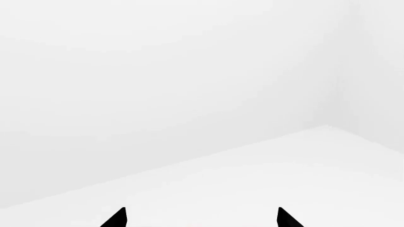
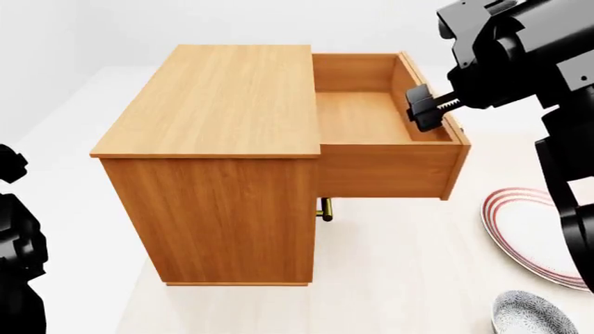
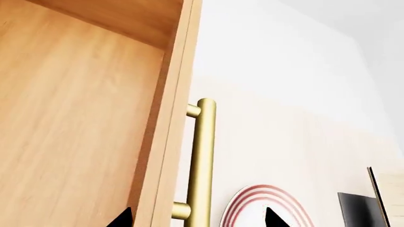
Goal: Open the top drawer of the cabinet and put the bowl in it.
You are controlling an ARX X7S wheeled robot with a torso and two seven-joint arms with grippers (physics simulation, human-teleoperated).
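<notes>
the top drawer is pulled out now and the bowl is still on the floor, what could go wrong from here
The right gripper sits at the front of the top drawer, over the front panel's top edge; pulling away crookedly could nudge the drawer back in. The bowl lies close beside the plate, so a grasp might bump the plate.

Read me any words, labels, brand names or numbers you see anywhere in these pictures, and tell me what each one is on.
None: no text, label, brand or number shows in any view.
The cabinet, its top drawer and the brass handle are plain.
The plate bears only red rings, the bowl only a speckled pattern.
</notes>
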